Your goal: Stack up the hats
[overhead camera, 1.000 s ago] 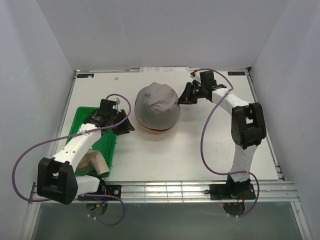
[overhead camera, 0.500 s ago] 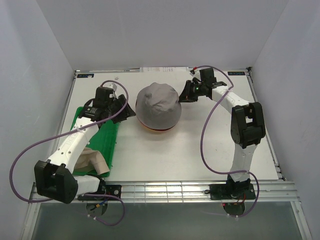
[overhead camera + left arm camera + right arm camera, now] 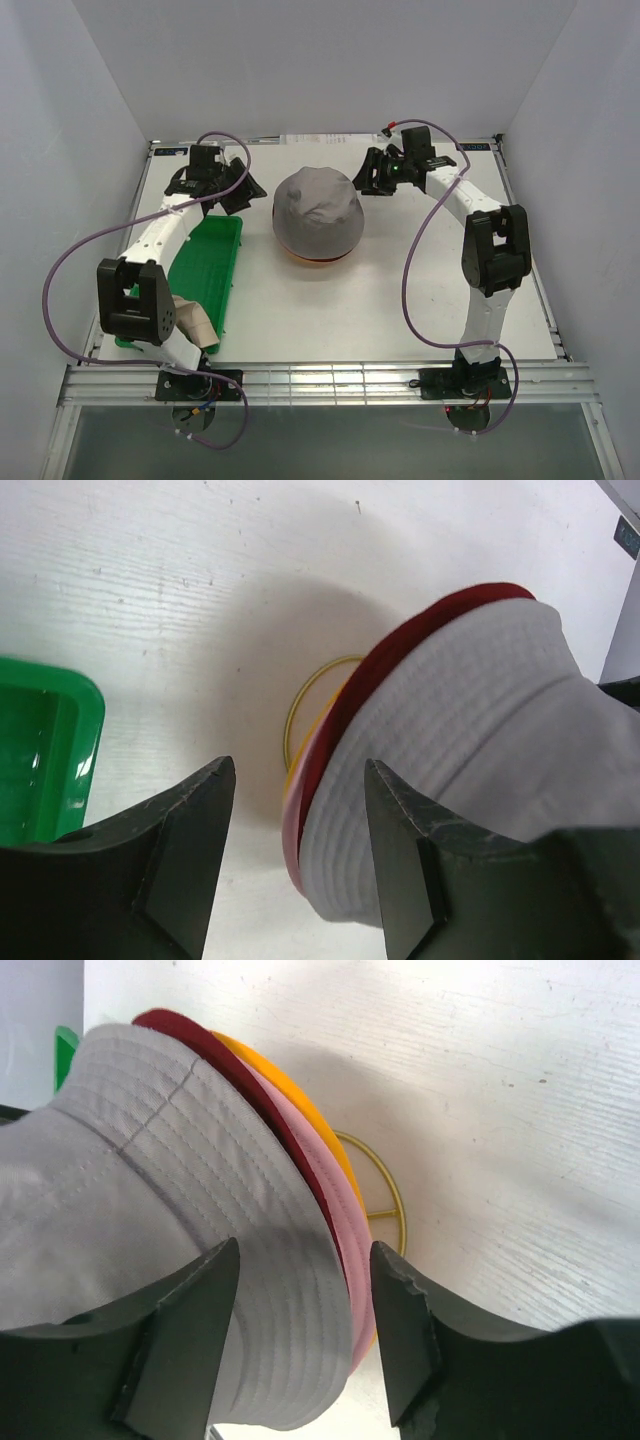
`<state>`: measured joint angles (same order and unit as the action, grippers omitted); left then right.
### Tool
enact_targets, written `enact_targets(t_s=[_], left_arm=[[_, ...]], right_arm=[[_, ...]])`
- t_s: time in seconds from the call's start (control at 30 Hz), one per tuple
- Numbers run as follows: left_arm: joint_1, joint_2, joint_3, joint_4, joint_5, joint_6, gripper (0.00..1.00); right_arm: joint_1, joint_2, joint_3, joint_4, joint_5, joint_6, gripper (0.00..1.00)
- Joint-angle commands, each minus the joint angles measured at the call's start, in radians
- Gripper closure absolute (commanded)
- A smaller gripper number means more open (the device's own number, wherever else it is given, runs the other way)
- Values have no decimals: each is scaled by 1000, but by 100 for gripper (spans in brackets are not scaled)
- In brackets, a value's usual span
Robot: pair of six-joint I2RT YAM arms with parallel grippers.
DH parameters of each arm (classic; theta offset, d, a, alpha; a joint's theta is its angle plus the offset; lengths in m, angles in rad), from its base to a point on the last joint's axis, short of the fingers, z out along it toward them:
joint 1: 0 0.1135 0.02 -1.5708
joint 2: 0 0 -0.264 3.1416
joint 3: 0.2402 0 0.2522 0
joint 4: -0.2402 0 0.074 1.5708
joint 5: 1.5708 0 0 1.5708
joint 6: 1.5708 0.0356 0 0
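A grey bucket hat [image 3: 317,212] tops the stack of hats in the middle of the table. Under its brim [image 3: 480,730] show a dark red hat [image 3: 400,650], a pale pink one [image 3: 293,830] and a yellow-orange one [image 3: 290,1090], all over a gold wire frame [image 3: 385,1180]. My left gripper [image 3: 243,188] is open at the stack's back left, its jaws still short of the brim edges. The right gripper [image 3: 366,180] is open at the back right, with the grey brim [image 3: 150,1190] between its jaws. A beige hat [image 3: 195,322] lies at the tray's near end.
A green plastic tray [image 3: 205,265] lies lengthwise on the left side of the table, and its corner [image 3: 40,740] shows in the left wrist view. Purple cables loop off both arms. White walls close in the table at the back and sides.
My left arm has swung from over the green tray to the stack's back left. The right gripper has drawn back slightly from the grey hat.
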<state>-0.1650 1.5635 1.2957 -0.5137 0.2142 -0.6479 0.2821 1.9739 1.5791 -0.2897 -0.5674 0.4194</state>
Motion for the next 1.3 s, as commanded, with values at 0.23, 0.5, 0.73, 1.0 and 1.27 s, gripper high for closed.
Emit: enact_targets(t_s=[0.23, 0.5, 0.73, 1.0, 1.27], left_arm=[[39, 87, 21, 266, 234, -41, 35], [50, 141, 2, 349, 313, -99, 36], [50, 181, -21, 420, 372, -128, 37], [38, 207, -29, 454, 396, -147, 37], [19, 217, -55, 475, 401, -159, 50]], right_arm=[[-37, -61, -5, -23, 43, 16, 36], [-47, -179, -226, 41, 14, 38, 36], [-49, -228, -315, 107, -23, 84, 36], [-49, -222, -335, 155, -52, 124, 37], [-47, -221, -344, 188, -71, 150, 40]])
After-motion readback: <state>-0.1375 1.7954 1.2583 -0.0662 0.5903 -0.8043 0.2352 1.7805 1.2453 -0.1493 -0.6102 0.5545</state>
